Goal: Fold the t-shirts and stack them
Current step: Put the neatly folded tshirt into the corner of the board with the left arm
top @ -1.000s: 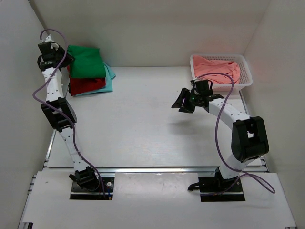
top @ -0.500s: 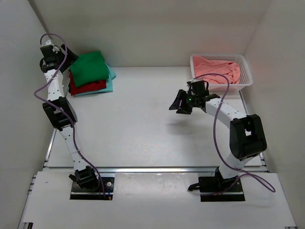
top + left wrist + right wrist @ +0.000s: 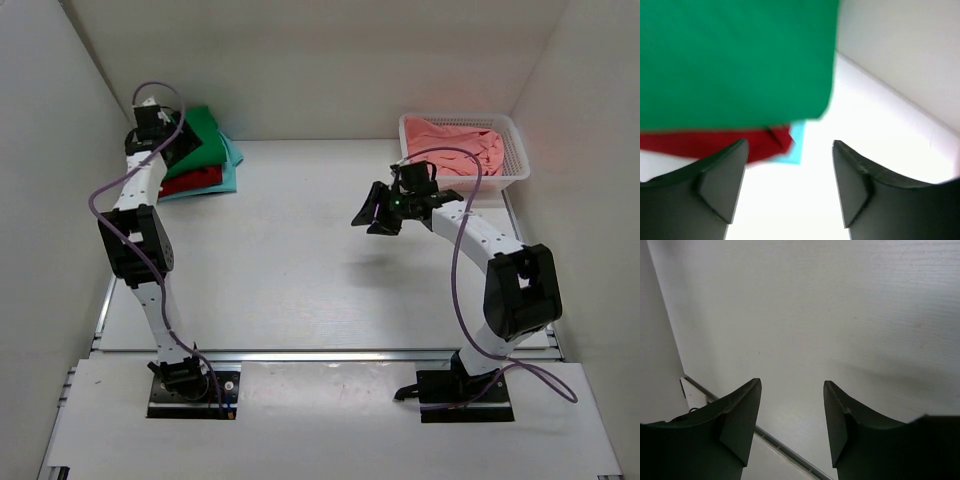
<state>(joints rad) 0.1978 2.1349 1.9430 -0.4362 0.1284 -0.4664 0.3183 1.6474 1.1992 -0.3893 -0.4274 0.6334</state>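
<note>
Salmon t-shirt (image 3: 450,140) sat bunched in basket (image 3: 516,158) at 1 o'clock; left gripper (image 3: 790,145) and right gripper (image 3: 791,384) gaped empty; single-hem pinch judged best.

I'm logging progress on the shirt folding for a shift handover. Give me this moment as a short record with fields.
stack, far left: green t-shirt on dark red t-shirt on turquoise t-shirt
not yet folded: pink t-shirt, crumpled in the white basket, far right
left gripper: open, at the stack, holding nothing
right gripper: open, above bare table, holding nothing
</note>
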